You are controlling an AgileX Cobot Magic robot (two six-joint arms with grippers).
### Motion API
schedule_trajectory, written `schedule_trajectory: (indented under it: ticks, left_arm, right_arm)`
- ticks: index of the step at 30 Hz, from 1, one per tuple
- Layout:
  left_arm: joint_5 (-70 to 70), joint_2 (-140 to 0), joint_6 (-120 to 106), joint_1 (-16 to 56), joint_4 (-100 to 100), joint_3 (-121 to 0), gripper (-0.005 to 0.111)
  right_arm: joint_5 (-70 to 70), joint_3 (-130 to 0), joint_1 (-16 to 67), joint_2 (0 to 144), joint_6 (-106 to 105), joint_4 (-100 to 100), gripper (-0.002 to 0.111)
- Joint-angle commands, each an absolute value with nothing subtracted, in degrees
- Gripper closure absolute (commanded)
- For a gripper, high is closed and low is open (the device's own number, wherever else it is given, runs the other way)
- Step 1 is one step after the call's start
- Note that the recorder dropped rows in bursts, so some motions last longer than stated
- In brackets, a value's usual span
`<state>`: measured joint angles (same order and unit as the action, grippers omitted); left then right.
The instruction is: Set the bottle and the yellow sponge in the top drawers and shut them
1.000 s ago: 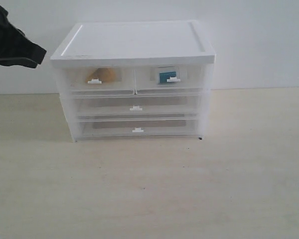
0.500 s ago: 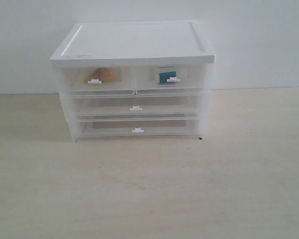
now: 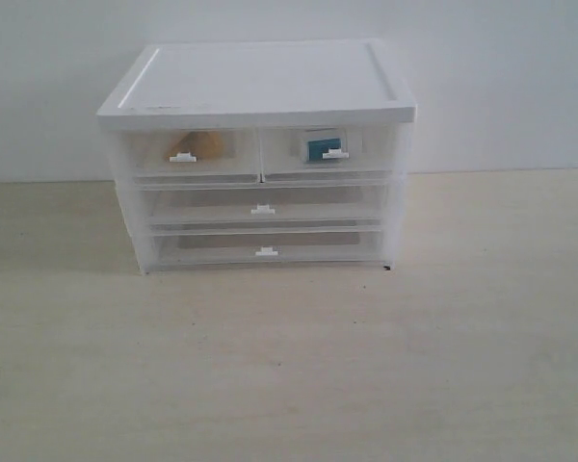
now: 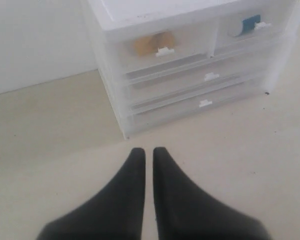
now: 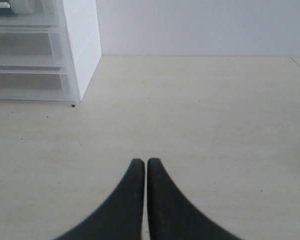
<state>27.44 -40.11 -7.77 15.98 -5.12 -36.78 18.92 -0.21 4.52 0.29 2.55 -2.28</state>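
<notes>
Though clear of the cabinet (image 3: 260, 82), left pincer (image 4: 148, 150) and right pincer (image 5: 146, 161), tips together.

L gripper (image 4: 148, 150) & R gripper (image 5: 140, 161) both closed, jaws prob. touching, pointing fwd.

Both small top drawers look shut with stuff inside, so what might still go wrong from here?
The top drawers are translucent, so one left slightly proud would be hard to notice; the yellow sponge and bottle show only blurrily through the fronts. The shut left fingers point at the cabinet; a forward move may nudge it.
</notes>
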Motion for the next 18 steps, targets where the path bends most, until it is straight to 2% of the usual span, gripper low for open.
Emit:
schedule_trajectory:
  ticks: [1,8,12,18]
  left_arm:
    - [23.12,-38.8,-7.09,15.81,-5.76,-34.22,0.102]
    - [14.27,-33.79,-4.11,15.81,-0.6,-27.39,0.102]
    - [14.97,-27.09,3.22,15.07,7.84,-23.59,0.102]
    - [16.47,-17.17,3.31,11.84,7.96,-17.73,0.102]
  right_arm:
    - [18.46,0.0,4.57,0.0,2.58,-2.21,0.108]
    - [18.46,0.0,4.57,0.0,2.58,-2.21,0.108]
    - [18.46,0.0,4.57,0.0,2.58,-2.21,0.108]
    - [18.46,0.0,4.57,0.0,2.58,-2.21,0.108]
